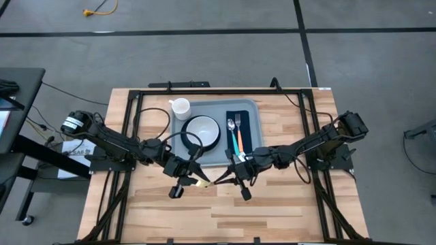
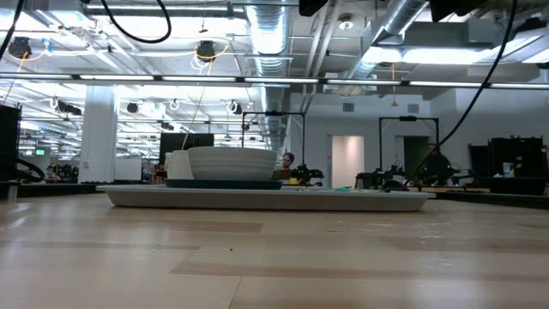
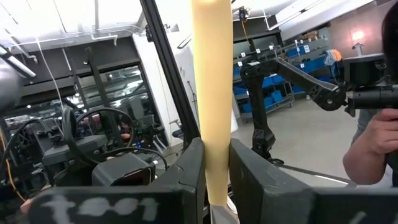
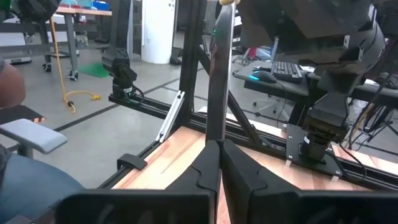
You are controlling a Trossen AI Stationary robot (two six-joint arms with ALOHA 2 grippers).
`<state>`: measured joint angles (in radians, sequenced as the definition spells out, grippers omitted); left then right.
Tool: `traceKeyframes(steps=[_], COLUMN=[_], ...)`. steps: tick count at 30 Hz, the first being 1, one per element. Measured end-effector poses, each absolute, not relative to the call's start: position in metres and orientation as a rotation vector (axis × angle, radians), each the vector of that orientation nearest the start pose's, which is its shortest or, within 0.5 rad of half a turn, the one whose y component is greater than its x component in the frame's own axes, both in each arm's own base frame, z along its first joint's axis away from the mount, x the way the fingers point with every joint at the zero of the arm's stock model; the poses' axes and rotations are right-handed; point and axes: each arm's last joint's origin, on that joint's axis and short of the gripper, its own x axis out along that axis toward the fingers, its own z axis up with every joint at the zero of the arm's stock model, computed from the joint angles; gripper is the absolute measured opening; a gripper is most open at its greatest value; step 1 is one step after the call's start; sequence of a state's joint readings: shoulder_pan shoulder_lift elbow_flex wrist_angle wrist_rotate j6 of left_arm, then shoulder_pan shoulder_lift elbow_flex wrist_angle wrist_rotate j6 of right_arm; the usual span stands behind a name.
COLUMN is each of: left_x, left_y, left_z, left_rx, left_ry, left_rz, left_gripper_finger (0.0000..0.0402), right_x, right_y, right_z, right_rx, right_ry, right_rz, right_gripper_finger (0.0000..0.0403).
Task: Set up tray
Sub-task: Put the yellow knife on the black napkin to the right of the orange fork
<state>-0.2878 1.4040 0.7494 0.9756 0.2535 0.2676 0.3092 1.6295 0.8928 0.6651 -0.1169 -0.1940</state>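
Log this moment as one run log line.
left tool: shut on knife handle | right tool: shut on knife blade | tray: plate, bowl, cup, napkin, fork, spoon

Grey-blue tray [image 1: 253, 109] with low rim, flat at table's far middle.

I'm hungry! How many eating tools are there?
3. A spoon and a fork lie on the tray's napkin; a knife is gripped between the left fingers and right fingers.
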Motion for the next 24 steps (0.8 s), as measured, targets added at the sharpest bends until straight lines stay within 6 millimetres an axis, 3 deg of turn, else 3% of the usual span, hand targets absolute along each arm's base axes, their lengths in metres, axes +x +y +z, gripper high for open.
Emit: traceKeyframes(steps=[8, 18, 24], left_x=[0.2838, 0.2839, 0.2840], left_y=[-0.0912, -0.0913, -0.0937], left_z=[0.2925, 0.2924, 0.2903], left_rx=[0.232, 0.206, 0.200], left_ry=[-0.389, -0.379, -0.352], left_rz=[-0.489, -0.466, -0.455], left_gripper_finger=[0.0053, 0.0166, 0.0210], right_x=[0.3363, 0.3363, 0.3325], right_y=[0.1092, 0.1089, 0.1037], right_z=[0.2396, 0.2376, 0.2366], right_rx=[-0.207, -0.210, -0.238], right_ry=[0.034, 0.053, 0.142], right_rz=[0.420, 0.414, 0.274], right_gripper_finger=[0.0001, 0.0000, 0.0000])
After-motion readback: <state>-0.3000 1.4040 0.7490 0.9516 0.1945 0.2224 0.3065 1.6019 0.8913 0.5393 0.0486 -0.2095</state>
